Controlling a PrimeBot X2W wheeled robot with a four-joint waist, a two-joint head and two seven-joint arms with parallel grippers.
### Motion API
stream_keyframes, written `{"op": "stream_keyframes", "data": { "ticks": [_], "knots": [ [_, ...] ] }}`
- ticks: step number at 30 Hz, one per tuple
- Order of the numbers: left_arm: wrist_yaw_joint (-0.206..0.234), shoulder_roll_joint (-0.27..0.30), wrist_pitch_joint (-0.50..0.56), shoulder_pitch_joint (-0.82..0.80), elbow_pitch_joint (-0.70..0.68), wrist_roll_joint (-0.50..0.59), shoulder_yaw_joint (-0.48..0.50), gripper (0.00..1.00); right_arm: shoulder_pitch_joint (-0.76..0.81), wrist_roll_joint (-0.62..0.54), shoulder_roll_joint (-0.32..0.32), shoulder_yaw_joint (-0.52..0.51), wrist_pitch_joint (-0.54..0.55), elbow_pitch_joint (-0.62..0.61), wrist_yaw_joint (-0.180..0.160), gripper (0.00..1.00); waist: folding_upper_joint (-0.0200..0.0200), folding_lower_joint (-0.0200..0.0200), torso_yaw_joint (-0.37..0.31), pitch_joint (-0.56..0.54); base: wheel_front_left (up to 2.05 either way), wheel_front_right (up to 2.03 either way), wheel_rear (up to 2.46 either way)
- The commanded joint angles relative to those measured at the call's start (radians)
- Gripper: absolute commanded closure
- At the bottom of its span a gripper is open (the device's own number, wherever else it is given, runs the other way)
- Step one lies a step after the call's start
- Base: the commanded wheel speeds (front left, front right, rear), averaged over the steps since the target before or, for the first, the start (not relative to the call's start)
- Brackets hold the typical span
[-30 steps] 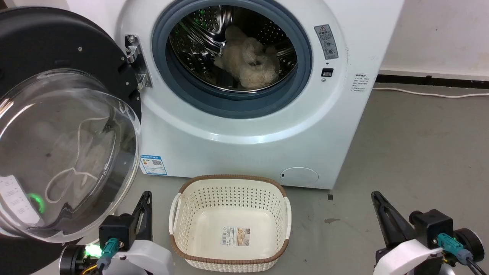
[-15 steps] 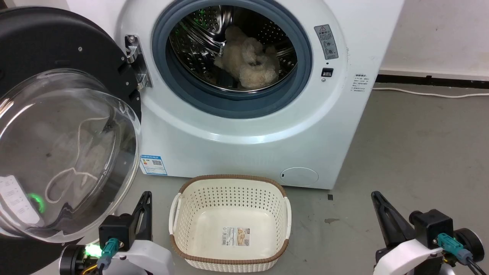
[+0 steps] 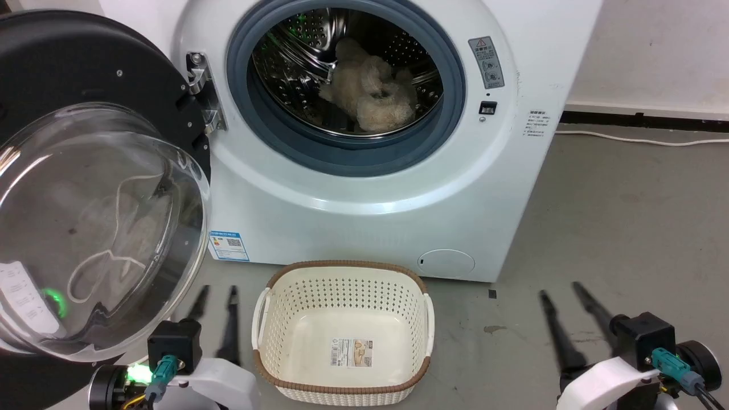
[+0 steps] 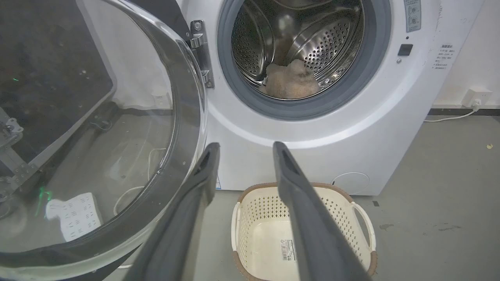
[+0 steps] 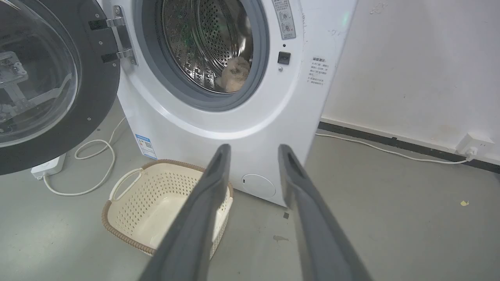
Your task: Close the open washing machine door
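Hanging wide open, the door (image 3: 97,216) sits off the machine's left front edge, on the robot's left. The metal hinge (image 3: 202,91) carries it on its machine-side rim. The inner face and glass bowl point out into the room, toward the robot. It's round, so there's no real long axis; the line that matters is the hinge, which stands upright.

Risks, my read:
- A push on the bowl will likely slide off, since the glass is glossy and curved. The black ring is the safer contact.
- The left gripper (image 3: 217,296) has its fingers spread and holds nothing, just beside the door's lower rim and apart from it. Lifting straight up could clip that rim.
- A finger left between the ring and the grey seal (image 3: 253,122) as the door swings home gets pinched.
- A weak push could leave the door resting at the latch slot (image 3: 488,108) without catching.
- The fluffy toy (image 3: 370,94) lies deep in the drum, clear of the seal, so no jam is expected.

The right gripper (image 3: 561,291) is also spread and empty, over the floor (image 3: 626,216) well right of the basket (image 3: 347,265). The basket sits on the floor just in front of the machine's bottom front edge. I can't tell whether the door's swing clears it.
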Motion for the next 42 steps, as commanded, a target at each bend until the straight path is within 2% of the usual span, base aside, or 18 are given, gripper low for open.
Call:
{"op": "stream_keyframes", "data": {
  "ticks": [1, 13, 29, 42],
  "knots": [
    [0.0, 0.0, -0.001, 0.0, 0.0, 0.0, -0.001, 0.0, 0.0, 0.001, 0.0, 0.0, -0.001, 0.0, 0.0, 0.0, 0.0, 0.0, 0.0, 0.0, 0.0, 0.0, 0.0],
    [0.002, 0.005, -0.023, 0.0, -0.003, 0.004, -0.015, 0.0, 0.005, 0.02, 0.0, -0.005, -0.024, 0.001, 0.0, 0.0, 0.0, 0.0, 0.009, -0.002, 0.0, 0.0, 0.0],
    [0.009, 0.027, -0.061, 0.011, -0.006, 0.004, -0.045, 0.0, 0.019, 0.036, 0.001, 0.012, -0.061, 0.008, 0.0, 0.0, 0.0, 0.0, 0.105, -0.022, 0.0, 0.0, 0.0],
    [0.039, 0.041, -0.088, 0.032, -0.037, 0.004, -0.054, 0.0, -0.014, 0.049, -0.003, 0.074, -0.088, 0.03, 0.0, 0.0, 0.0, 0.0, 0.169, -0.012, 0.0, 0.0, 0.0]
  ]
}}
